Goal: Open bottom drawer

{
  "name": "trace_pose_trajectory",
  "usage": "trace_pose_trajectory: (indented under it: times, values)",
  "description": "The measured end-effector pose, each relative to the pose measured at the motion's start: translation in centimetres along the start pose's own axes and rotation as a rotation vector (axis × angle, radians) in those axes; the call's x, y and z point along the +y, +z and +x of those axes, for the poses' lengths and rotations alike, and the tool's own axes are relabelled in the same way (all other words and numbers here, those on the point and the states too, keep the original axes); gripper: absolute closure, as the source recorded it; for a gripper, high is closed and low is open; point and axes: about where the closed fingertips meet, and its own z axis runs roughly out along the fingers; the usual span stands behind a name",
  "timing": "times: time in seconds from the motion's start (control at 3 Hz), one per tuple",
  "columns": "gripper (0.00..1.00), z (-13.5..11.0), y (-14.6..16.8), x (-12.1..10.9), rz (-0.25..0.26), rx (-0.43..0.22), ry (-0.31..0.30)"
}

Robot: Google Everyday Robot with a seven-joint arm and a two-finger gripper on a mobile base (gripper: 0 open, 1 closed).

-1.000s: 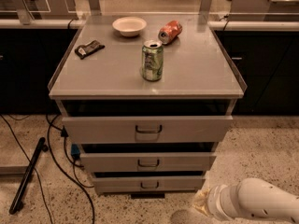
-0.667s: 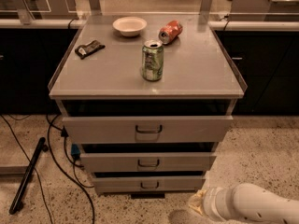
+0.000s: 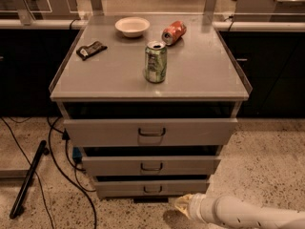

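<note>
The bottom drawer (image 3: 151,187) is the narrowest, lowest grey front of the cabinet, with a small dark loop handle (image 3: 152,190) at its centre. It sits slightly out, with a dark gap above it. My gripper (image 3: 183,205) is low near the floor, just below and to the right of that drawer's front and apart from the handle. The white arm (image 3: 248,215) comes in from the bottom right corner.
The middle drawer (image 3: 151,166) and the top drawer (image 3: 151,131) sit above. On the cabinet top stand a green can (image 3: 155,62), a red can lying down (image 3: 173,32), a white bowl (image 3: 132,26) and a dark packet (image 3: 91,49). Cables and a black rod (image 3: 28,178) lie on the floor at left.
My arm has moved left along the floor, bringing the gripper closer to the bottom drawer. The drawers and the things on the cabinet have not moved.
</note>
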Motion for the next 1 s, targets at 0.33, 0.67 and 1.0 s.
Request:
trace_pose_trajectory:
  times: [0.33, 0.67, 1.0]
  values:
    - [1.0, 0.0, 0.0, 0.0, 0.0, 0.0, 0.0]
    - [1.0, 0.7, 1.0, 0.3, -0.005, 0.005, -0.029]
    - [1.0, 1.7, 2.7, -0.1, 0.01, -0.011, -0.084]
